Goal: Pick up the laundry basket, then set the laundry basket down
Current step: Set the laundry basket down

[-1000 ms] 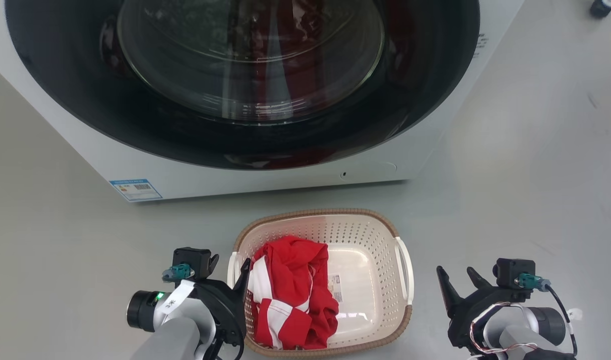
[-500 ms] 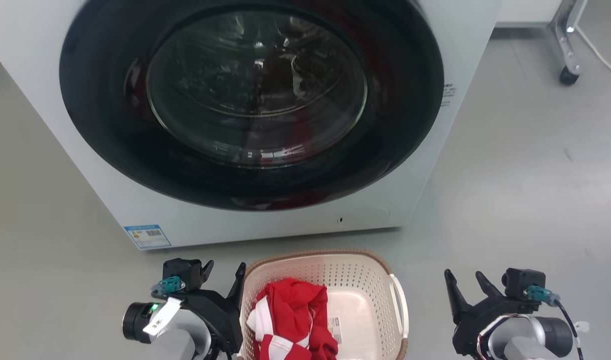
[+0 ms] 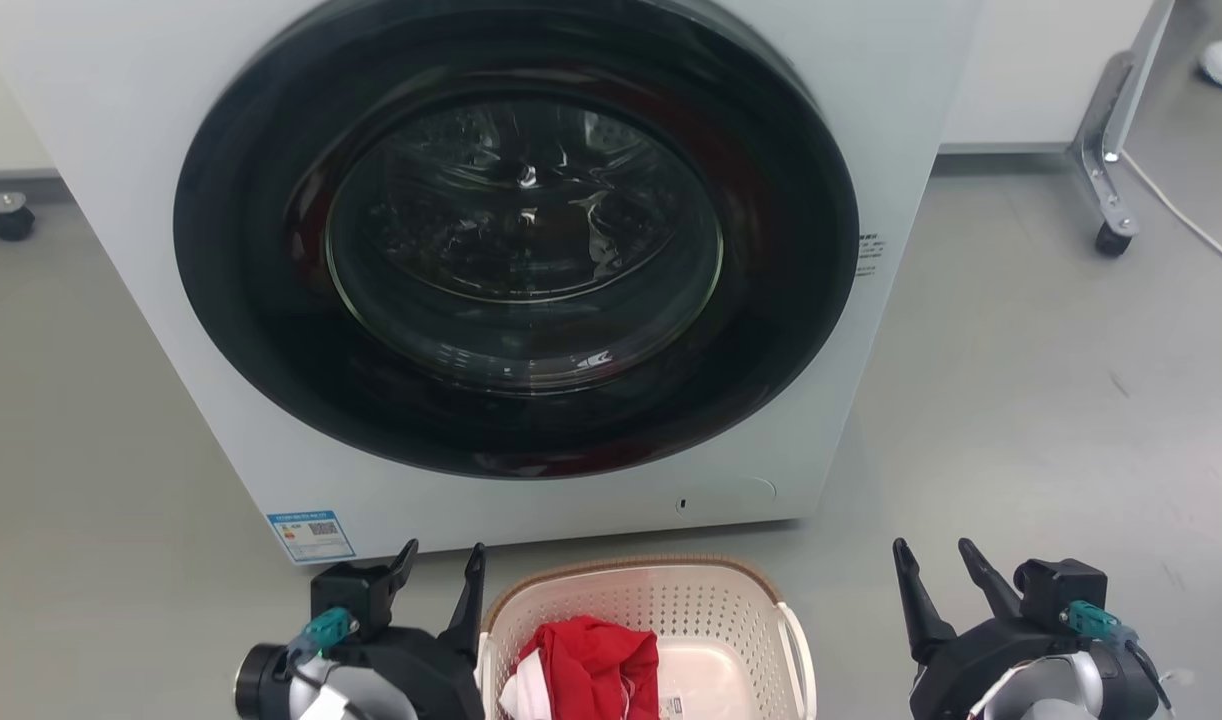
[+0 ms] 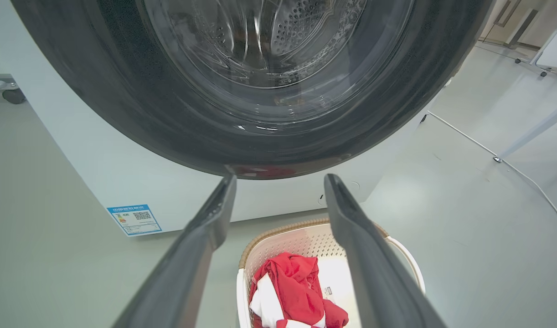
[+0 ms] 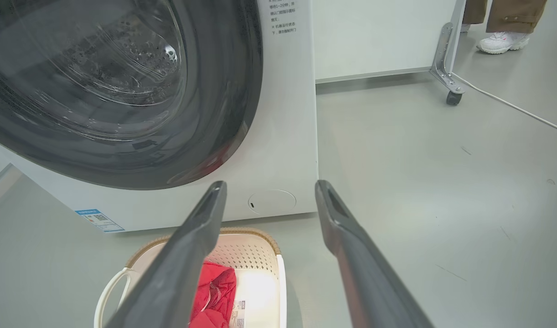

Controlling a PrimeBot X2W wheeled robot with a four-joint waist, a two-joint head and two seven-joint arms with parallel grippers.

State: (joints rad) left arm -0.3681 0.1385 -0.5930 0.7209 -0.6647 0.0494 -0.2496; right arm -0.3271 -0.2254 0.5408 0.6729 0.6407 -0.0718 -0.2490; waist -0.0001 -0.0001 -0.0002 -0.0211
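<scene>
Down low, before the front-loading washer, the laundry basket stands upright on the grey floor, mouth up, one side wall facing the machine's closed round door and apart from it. Head view's bottom edge cuts off its near part, so long axis not readable; its white handles sit on the sides towards either arm, right one plain to see. Walls cream-white, perforated in rows of small holes; rim brown, woven-look; corners rounded. Inside: a crumpled red-and-white garment heaped in the left half, bare pale bottom in the right half with a small printed label. Left gripper at the basket's left side, fingers spread, nothing between them; its inner finger just beside the left rim, contact not clear. Right gripper well apart from the basket on the right, over bare floor, fingers likewise spread and empty. Blue sticker on the washer's lower left corner. Right wrist view: a caster on a metal frame, a pale cable along the floor, a person's white shoe far behind
</scene>
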